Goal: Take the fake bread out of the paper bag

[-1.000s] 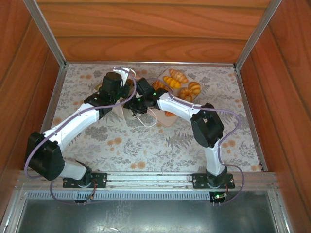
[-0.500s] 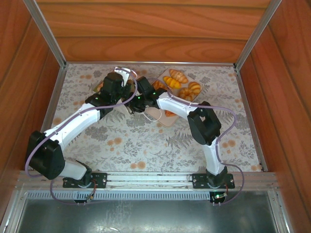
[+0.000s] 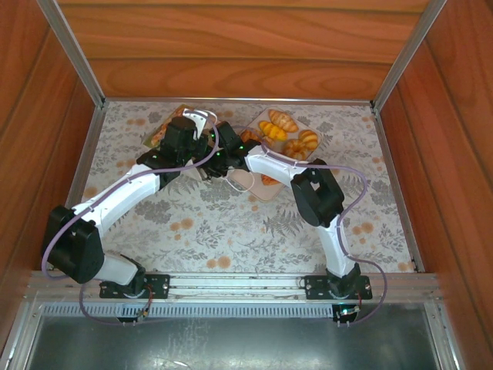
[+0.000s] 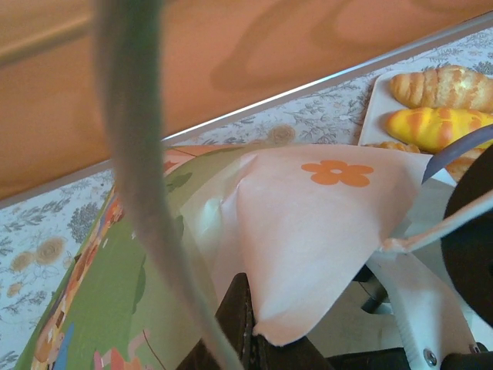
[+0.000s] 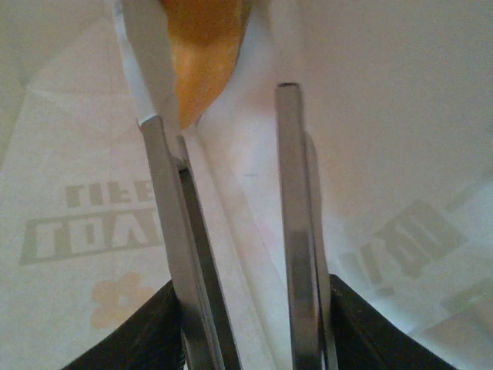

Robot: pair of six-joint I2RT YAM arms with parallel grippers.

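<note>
At the left of the scene, the left arm reaches from the near edge of the bench (image 3: 231,231) toward its far edge, left of centre. There the paper bag (image 3: 163,132) lies with its green and orange print showing. In the left wrist view the left tool (image 4: 246,324) is clenched on the bag's edge, its dark fingers pinching the paper just below a pale flap with an orange flower logo (image 4: 337,172). A cord handle (image 4: 135,154) hangs blurred across the front of that view.

Just right of the bag, the right arm bends back from its elbow and points its wrist into the bag's mouth. The right wrist view looks along the right tool (image 5: 227,100) inside the bag, with white paper and mirrored grey lettering all round. Its two metal fingers stand partly apart with a clear gap. One piece of fake bread (image 5: 202,46), glossy and orange, sits at the far end against the left-hand finger (image 5: 162,193). It does not reach the other finger, so the tool is released rather than clamped on it.

Further right, near the far edge, the pink tray (image 3: 260,191) lies flat on the bench, partly under the right arm. On it lie a croissant (image 3: 283,119), a yellow roll (image 3: 272,129) and a braided bun (image 3: 302,141), all out of the bag.
</note>
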